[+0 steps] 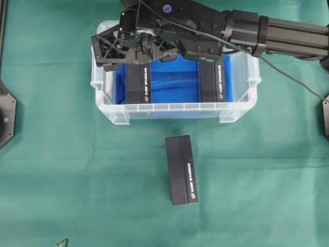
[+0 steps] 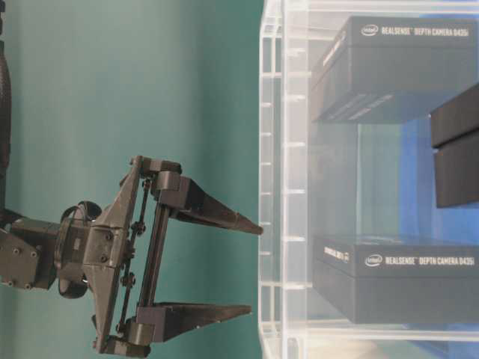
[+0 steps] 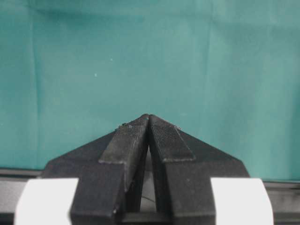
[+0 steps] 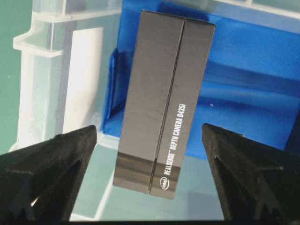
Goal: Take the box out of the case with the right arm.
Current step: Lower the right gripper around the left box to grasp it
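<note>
Boxes are spread between the case and the green table cloth: one black box already lies on the cloth just in front of the tub, while two more stand inside on the blue lining, a left box and a right box, well apart from each other

The right arm reaches across from the right side of the overhead view, and its right gripper hangs over the left end of the case, above the left box. In the right wrist view that box sits squarely between the two lattice fingers, which are spread wide with clear space on both sides; nothing is gripped and neither finger touches the box

The left gripper is off to the side over bare cloth, its tips pressed together and empty

As a judgement, the approach to the left box looks finished or nearly so. Lowering over it, closing, lifting it clear of the rim and setting it on the cloth remain, and the right box is untouched
</note>
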Controlling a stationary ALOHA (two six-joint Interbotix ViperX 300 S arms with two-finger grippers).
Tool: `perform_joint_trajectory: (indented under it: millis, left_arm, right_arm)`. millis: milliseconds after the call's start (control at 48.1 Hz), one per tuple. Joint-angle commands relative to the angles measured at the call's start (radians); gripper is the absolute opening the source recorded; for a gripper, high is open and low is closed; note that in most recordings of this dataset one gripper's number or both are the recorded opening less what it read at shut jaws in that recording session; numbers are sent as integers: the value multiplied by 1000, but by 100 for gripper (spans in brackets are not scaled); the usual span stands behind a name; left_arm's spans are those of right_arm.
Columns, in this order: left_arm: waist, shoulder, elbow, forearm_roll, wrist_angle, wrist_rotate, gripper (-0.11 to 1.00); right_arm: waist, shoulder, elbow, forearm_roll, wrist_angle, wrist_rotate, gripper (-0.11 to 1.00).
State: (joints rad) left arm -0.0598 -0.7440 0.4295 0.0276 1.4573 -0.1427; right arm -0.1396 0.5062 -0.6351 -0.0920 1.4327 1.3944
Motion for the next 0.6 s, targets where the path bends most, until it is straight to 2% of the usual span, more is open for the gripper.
perform_joint_trajectory:
  millis: [0,583]
  left_arm:
    - [-3,3,-14,3,-3,-2,0]
    - [-3,5,-14,3,-3,-2,0]
  right_arm:
    - [3,-21,-20,-2,-2,2,95]
    - [9,-21,-20,-6,-2,11,95]
